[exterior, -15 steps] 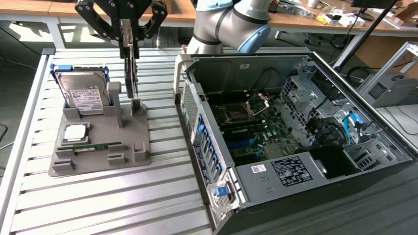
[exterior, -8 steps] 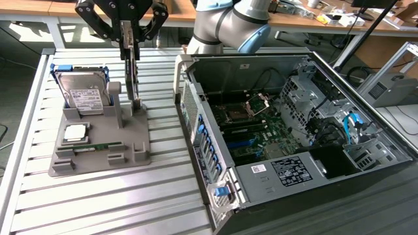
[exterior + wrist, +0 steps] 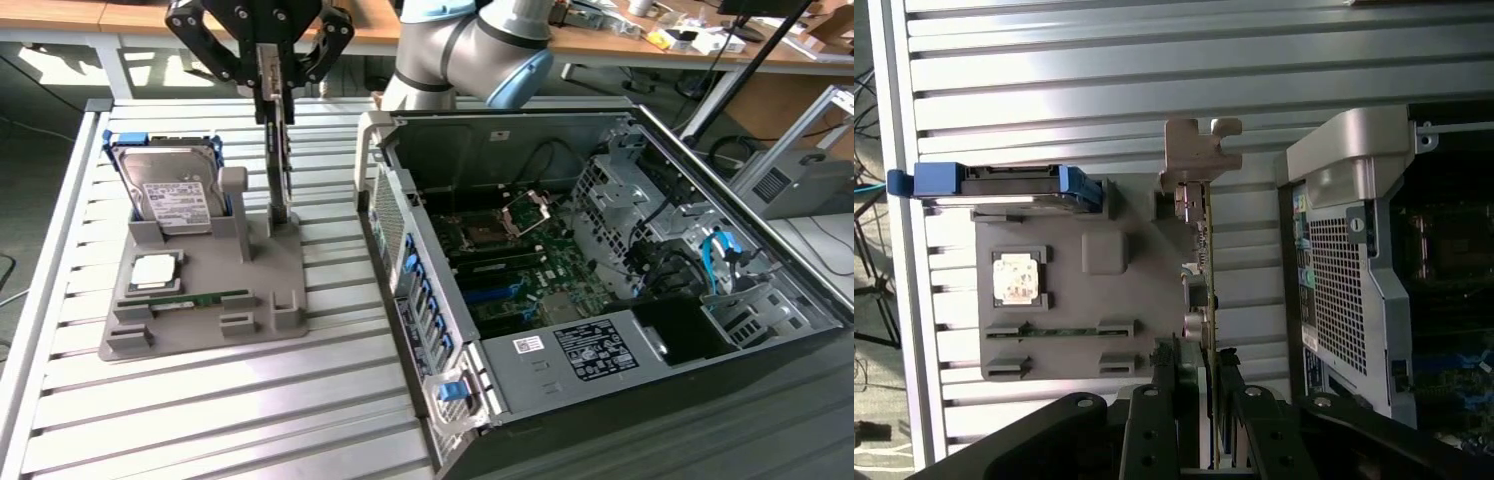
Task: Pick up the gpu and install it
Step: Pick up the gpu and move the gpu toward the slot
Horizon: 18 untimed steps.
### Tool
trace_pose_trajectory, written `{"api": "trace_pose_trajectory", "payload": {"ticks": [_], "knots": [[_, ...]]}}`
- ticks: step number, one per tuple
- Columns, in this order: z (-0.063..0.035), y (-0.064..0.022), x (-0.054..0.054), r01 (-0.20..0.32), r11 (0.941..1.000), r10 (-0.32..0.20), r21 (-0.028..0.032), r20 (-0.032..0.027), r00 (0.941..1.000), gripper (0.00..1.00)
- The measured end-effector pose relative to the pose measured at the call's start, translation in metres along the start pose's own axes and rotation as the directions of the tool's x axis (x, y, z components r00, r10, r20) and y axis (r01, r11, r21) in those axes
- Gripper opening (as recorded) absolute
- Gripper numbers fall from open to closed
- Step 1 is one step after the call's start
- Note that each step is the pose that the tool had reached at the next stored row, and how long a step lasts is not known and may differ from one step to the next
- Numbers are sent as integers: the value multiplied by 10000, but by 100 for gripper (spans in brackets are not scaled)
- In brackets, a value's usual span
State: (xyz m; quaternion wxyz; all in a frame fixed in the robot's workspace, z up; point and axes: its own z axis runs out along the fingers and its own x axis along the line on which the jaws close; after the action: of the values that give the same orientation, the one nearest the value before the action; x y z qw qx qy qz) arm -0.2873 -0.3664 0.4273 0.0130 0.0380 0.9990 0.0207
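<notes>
the table (image 3: 200, 420) is bare ribbed metal, pale and a bit shiny. the holder (image 3: 200, 325) is dull grey plastic. the hard drive (image 3: 174, 195) is shiny metal with a white paper label. the gpu (image 3: 278, 150) is a dark, dull card with a silvery metal bracket (image 3: 1199, 150). the computer case (image 3: 534, 365) is smooth grey metal.

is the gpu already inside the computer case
No, the gpu stands upright at the grey holder, outside the computer case.

On the surface (image 3: 200, 430) we find a holder (image 3: 200, 325) at the exterior view's left, the case (image 3: 534, 355) right of it; hard drive (image 3: 171, 195) and gpu (image 3: 276, 160) stand in the holder, gpu nearer the case.
</notes>
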Motion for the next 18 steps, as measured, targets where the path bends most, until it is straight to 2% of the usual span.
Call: {"api": "trace_pose_trajectory", "payload": {"ticks": [11,18], "knots": [[4,10,-156,1,10000,-1,4,0,10000,27],[6,14,-216,0,10000,0,10,0,10000,27]]}}
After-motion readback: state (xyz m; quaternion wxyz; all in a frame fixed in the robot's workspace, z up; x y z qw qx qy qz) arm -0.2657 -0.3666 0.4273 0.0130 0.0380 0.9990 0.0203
